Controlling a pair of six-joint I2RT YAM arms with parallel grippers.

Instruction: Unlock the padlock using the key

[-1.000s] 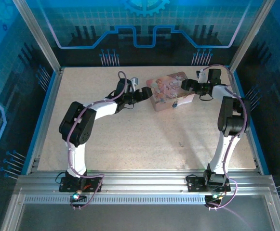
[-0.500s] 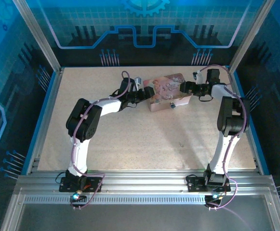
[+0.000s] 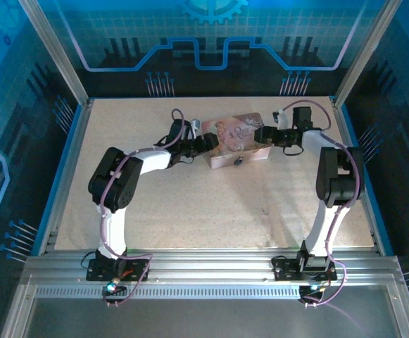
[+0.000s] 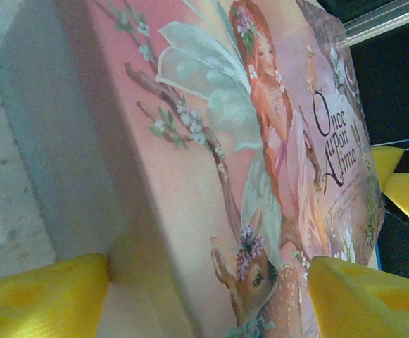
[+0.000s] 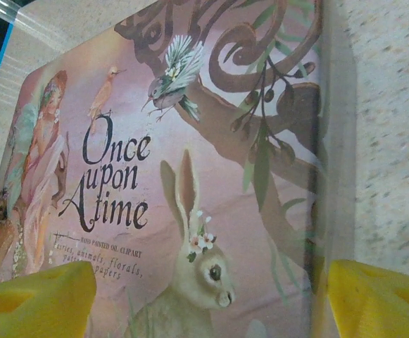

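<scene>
1 pink tin, closed, padlock on its front

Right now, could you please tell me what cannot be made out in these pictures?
- Padlock: too small in the top view; locked or open unclear.
- Left gripper, right gripper: wrist views cut the fingers at the bottom edge; whether they squeeze the tin is unclear.

A robotics lab test cell: a speckled table edged in blue stands inside a frame of aluminium posts, walled by blue panels printed with circuit lines and a gear, with two cabled robot arms bolted to a slotted aluminium rail along the table's near edge
</scene>
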